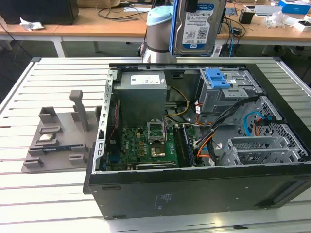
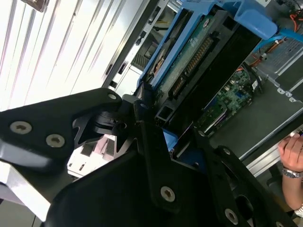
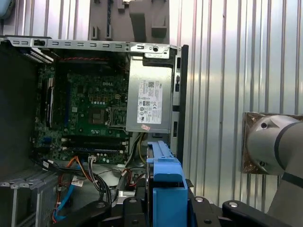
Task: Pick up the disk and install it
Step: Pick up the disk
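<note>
The black computer case [image 1: 194, 194] lies on its side with the lid off on the white slatted counter [image 1: 48, 204]. You have open air above its whole upper opening. A grey plastic fixture [image 1: 63, 136] sits on the counter beside it, at the exterior view's left.

Inside the case are a green motherboard [image 1: 141, 145], a grey power supply box [image 1: 143, 97], and a grey metal drive cage [image 1: 216, 99] topped by a blue plastic latch [image 1: 217, 78].

Your arm [image 1: 158, 34] stands over the case's far edge. The black end effector [image 3: 165, 208] is clamped on the flat silver disk [image 1: 201, 29] in its blue plastic carrier bracket. It holds the disk upright in the air above the cage.

A person's hand [image 2: 292, 151] shows just past the case's rim.
</note>
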Controlling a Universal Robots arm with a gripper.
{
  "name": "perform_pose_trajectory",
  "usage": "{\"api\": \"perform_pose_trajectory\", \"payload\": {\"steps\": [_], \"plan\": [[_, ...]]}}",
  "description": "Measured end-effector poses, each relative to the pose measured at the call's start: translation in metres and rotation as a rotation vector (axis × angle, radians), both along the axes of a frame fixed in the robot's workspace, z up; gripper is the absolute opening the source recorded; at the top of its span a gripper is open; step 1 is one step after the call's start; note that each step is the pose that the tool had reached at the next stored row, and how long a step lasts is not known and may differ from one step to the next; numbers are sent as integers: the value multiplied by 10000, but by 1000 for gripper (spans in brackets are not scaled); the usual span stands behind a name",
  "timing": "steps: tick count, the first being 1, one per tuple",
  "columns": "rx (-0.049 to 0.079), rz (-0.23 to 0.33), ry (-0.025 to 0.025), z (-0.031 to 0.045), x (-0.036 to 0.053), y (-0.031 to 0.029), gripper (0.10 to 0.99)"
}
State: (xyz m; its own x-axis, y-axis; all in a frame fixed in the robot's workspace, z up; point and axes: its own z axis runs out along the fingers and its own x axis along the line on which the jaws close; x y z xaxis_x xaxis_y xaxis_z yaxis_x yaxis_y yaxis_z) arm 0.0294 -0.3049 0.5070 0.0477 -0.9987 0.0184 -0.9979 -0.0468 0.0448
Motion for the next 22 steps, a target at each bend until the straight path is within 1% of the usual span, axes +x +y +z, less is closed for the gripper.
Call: {"api": "perform_pose_trajectory", "payload": {"steps": [6, 8, 12, 17, 22], "plan": [[-1, 0, 0, 0, 178, 0, 369], [0, 0, 0, 0, 267, 0, 369], [0, 1, 0, 0, 377, 0, 369], [0, 0, 0, 0, 545, 1, 369], [0, 2, 0, 0, 695, 1, 369]]}}
